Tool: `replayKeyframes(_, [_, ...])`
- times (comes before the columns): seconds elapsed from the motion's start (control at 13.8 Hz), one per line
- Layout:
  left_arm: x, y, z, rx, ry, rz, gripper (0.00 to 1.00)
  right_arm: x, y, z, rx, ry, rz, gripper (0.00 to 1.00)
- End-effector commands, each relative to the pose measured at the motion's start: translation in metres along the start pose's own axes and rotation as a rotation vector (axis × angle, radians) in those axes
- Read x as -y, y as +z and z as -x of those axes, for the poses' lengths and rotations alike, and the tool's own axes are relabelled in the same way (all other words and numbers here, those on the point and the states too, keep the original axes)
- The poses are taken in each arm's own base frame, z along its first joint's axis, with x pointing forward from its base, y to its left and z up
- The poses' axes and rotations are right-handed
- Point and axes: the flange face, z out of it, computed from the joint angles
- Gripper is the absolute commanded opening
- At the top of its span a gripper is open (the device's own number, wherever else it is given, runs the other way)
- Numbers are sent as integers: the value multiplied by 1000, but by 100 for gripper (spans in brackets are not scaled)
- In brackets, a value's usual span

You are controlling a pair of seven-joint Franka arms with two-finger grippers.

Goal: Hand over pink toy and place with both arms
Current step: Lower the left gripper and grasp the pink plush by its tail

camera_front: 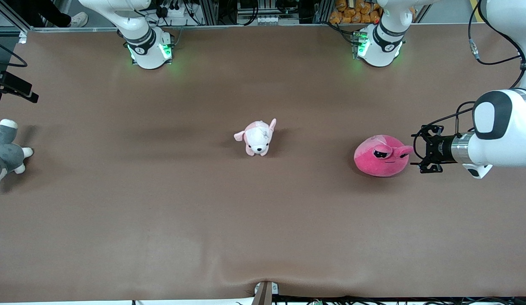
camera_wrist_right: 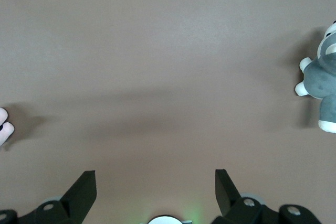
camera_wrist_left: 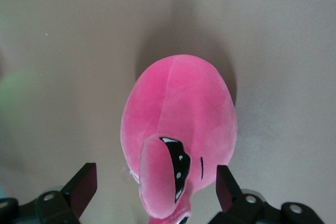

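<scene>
Toward the left arm's end of the bench (camera_front: 263,237) we find the pink toy (camera_front: 379,156), lying at about three o'clock from the small puppy plush (camera_front: 256,137) in the middle. The left end effector (camera_front: 421,153) sits just beside the toy, fingers (camera_wrist_left: 84,184) spread wide on either side of its near end, not yet touching. We judge the toy light, soft and squashy, with a plush skin that should not slip; it will give under pressure, but we would take it by the stubby nub at its near end rather than across the full round body. The right end effector (camera_wrist_right: 155,187) waits spread and empty over bare bench, with the grey plush (camera_front: 6,154) at six o'clock from it.
</scene>
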Motion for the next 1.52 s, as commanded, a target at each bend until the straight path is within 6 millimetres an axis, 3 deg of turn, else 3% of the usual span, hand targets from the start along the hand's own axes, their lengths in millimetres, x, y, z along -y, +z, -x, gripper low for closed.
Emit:
replayKeyframes(0.0, [-4,4,0,18,-20,7,100,-4,-2,2,-4,-4,8,100])
replayKeyframes(0.36, [-6,16,-3,17,-26,10,100,-4,-1,2,-2,-4,8,100])
replayKeyframes(0.73, [-3,9,4,44,-27,18,86,-4,-1,2,-1,-4,8,100])
replayKeyframes(0.87, [-2,10,8,58,-24,12,65,-7,-2,2,-5,-4,8,100])
replayKeyframes(1.09, [-5,16,13,64,-20,4,11,-7,-1,2,-2,-6,8,100])
replayKeyframes(1.16, [-5,15,15,61,-15,5,0,-6,0,2,2,-7,8,100])
replayKeyframes(1.45, [3,-1,28,55,21,16,0,-7,0,2,2,-6,8,100])
